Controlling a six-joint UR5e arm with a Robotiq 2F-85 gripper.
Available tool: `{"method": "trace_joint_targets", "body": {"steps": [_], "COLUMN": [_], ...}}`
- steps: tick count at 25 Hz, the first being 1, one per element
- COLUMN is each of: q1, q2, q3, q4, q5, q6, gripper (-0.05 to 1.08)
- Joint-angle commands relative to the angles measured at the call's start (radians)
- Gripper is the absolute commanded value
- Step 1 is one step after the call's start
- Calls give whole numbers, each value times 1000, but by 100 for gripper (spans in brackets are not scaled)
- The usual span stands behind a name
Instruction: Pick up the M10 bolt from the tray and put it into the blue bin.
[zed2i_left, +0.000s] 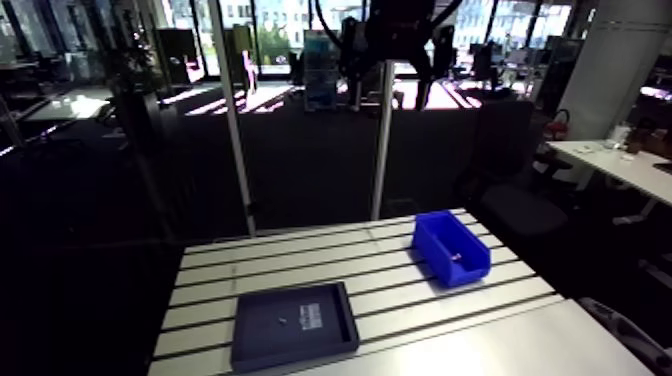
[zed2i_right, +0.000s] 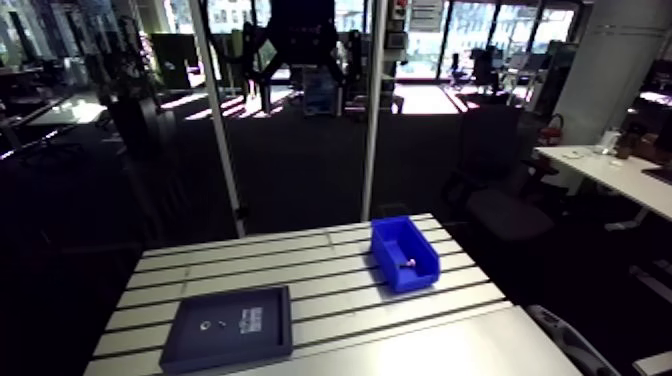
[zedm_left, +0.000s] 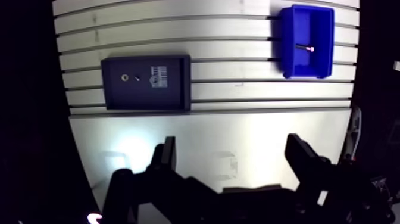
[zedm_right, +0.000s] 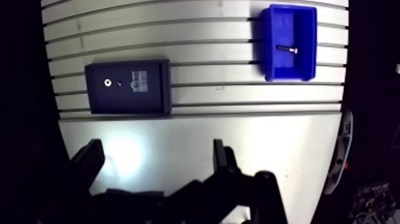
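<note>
A slim bolt (zedm_left: 305, 47) with a bright head lies inside the blue bin (zedm_left: 286, 62), which stands on the slotted table far ahead of the gripper and off to one side. The dark square tray (zedm_left: 119, 98) sits on the table's other side, nearer the smooth plate than the bin. In it are a small round ring-shaped part (zedm_left: 124, 77), a tiny thin piece (zedm_left: 136, 78) and a white label (zedm_left: 157, 76). My gripper (zedm_left: 232, 143) hangs high above the table's smooth near plate, open, with nothing between its fingers. In the arm view the bolt (zed2i_left: 457, 257) shows on the bin's floor.
The slotted table (zed2i_left: 300, 262) carries only the tray (zed2i_left: 290, 345) and the bin (zed2i_left: 455, 272). Two upright frame posts (zed2i_left: 238, 130) rise from its far edge. A smooth plate (zedm_left: 226, 134) adjoins the slots on the near side.
</note>
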Motion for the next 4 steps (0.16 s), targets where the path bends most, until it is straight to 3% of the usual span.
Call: {"method": "trace_joint_targets", "body": {"steps": [1, 4], "q1": [0, 0], "q2": [-1, -1], "q3": [15, 15], "q4": [-3, -8], "q5": [0, 0], "q6": [1, 1], "gripper": [1, 1]}}
